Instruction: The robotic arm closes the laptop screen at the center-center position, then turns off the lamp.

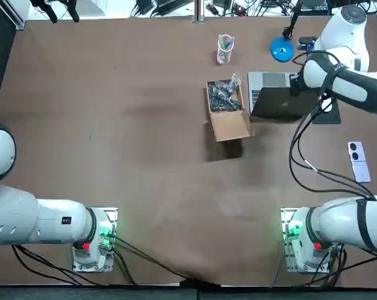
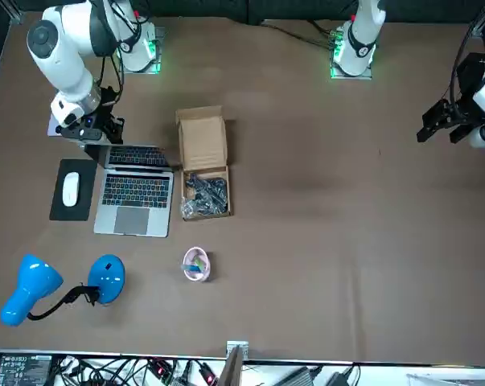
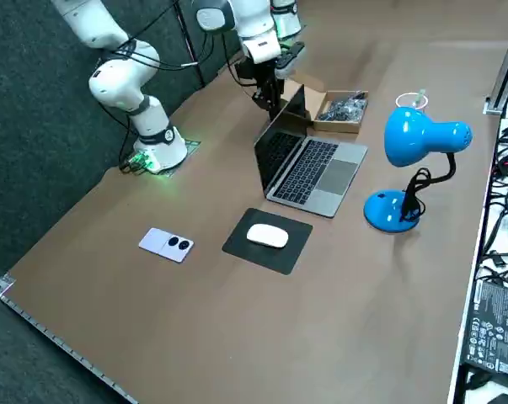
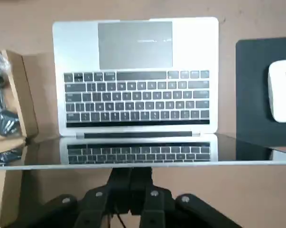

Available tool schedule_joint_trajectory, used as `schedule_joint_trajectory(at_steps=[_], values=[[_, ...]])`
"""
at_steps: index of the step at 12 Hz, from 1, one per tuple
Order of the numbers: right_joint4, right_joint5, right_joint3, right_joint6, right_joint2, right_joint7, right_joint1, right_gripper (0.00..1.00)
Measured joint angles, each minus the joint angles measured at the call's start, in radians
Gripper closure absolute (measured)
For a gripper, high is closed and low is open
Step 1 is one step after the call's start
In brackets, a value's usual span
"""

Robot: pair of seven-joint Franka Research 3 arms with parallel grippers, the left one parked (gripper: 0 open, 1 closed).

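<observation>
Right wrist view, black hand (image 4: 131, 184) closed behind glossy laptop screen (image 4: 133, 151)

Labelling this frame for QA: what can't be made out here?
Right claw, shut behind the laptop lid: whether it touches the lid is unclear; in the top view the right arm covers it.
Lamp switch and on/off state: too small in every view that shows it.
Box contents: dark bits in plastic, too small to identify.

right gripper (image 4: 131, 176) pinched closed, arm stretched far forward.
</observation>
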Motion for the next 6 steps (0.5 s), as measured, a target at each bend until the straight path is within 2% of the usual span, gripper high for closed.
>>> schedule_joint_trajectory(at_steps=[6], values=[[0.149, 0.000, -0.008, 0.040, 0.170, 0.000, -0.013, 0.98]])
